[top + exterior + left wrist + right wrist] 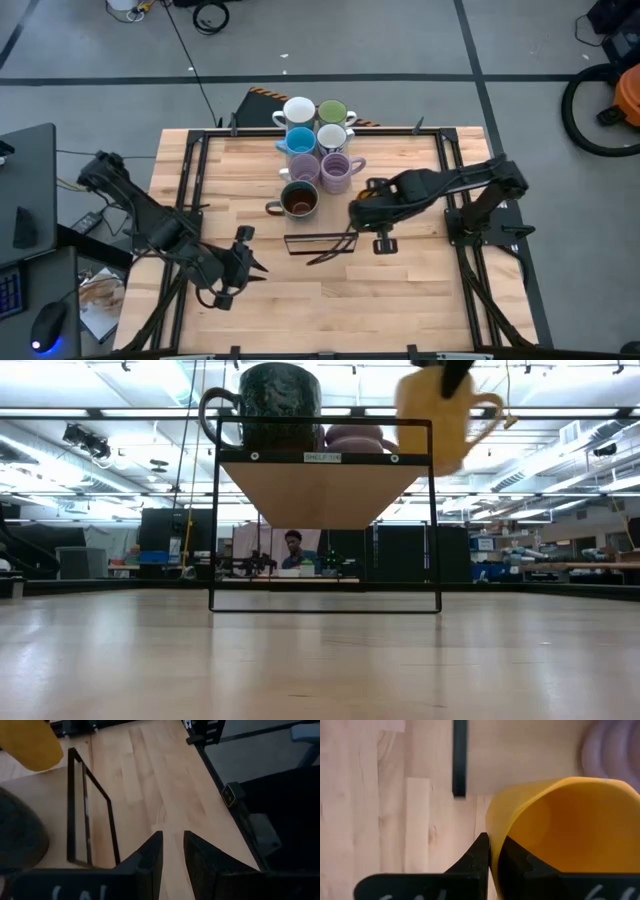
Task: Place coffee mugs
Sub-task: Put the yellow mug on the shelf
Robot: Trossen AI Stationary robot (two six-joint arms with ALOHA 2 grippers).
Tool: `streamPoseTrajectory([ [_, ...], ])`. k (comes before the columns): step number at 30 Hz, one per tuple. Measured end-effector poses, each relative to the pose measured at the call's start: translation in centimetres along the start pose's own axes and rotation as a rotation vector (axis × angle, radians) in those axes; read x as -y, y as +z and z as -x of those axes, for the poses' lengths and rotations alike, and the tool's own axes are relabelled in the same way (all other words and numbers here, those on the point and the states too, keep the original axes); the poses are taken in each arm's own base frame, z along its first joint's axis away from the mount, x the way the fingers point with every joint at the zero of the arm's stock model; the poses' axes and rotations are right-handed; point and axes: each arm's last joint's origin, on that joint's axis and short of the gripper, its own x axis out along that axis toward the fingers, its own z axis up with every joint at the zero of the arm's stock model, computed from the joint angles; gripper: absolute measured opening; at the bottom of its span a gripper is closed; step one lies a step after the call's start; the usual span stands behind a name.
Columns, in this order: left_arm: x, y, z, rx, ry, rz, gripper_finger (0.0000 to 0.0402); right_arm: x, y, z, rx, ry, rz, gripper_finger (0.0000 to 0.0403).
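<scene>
1. The right gripper (493, 851) is pinching the wall of the yellow mug (565, 830) between shut fingers, holding it in the air just beside the dark brown-black mug (300, 201), above the end of the wooden board (320, 488).
2. Seven other mugs are sitting clustered on the board, the white mug (298, 111) and green mug (332, 110) farthest back.
3. The left gripper (172, 851) is hovering over the table's (400, 300) near left part, fingers slightly parted, gripping nothing.
</scene>
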Motion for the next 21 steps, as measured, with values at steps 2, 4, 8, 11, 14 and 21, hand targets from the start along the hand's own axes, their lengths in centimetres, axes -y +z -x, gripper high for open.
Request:
streamPoseTrajectory([
  [2,-0.2,-0.1,0.6,-0.002,-0.001,0.002,0.0084,-0.1,1.2,0.1,-0.001,-0.005,0.08,0.0028],
  [4,-0.5,0.0,1.3,0.015,-0.007,0.01,0.0084,-0.1,1.9,0.3,-0.018,-0.023,0.165,0.0028],
  [8,-0.7,0.0,2.1,0.031,-0.015,0.013,0.0084,0.0,3.2,0.8,0.014,-0.037,0.31,0.0028],
  [11,-0.9,0.0,2.5,0.045,-0.018,0.015,0.0084,0.0,4.0,0.4,0.032,-0.012,0.406,0.0028],
  [14,-0.8,0.0,2.5,0.042,-0.017,0.012,0.0084,0.5,4.5,-0.2,0.032,0.009,0.444,0.0028],
  [21,-0.9,0.0,2.5,0.041,-0.017,0.012,0.0084,2.1,5.4,-1.3,0.047,0.036,0.424,0.0028],
])
